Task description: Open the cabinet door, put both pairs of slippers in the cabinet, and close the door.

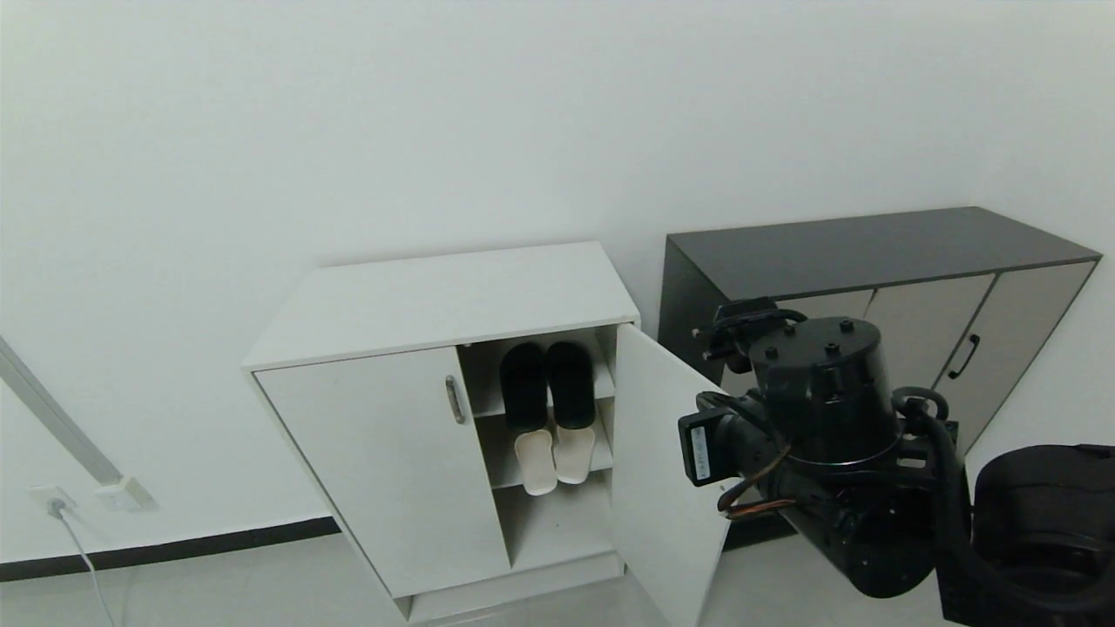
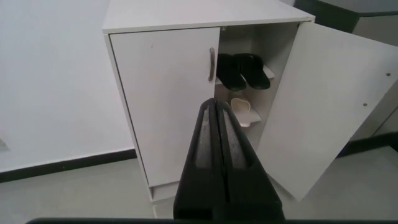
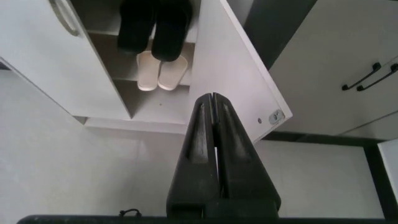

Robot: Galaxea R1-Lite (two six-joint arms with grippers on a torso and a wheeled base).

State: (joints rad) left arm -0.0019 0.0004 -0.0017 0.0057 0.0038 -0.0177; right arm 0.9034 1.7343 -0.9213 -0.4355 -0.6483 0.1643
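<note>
Cabinet door point(image 1: 662, 470) stands swung open at the centre of the head view, near the right gripper point(image 3: 213, 98), which is clenched on nothing. The left gripper point(image 2: 216, 104) is likewise closed and empty. Inside the white cabinet point(image 1: 435, 305), black slippers point(image 1: 547, 383) sit one shelf above white slippers point(image 1: 554, 457).

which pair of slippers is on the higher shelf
The black pair: it sits one shelf above the white pair inside the open cabinet.
</note>
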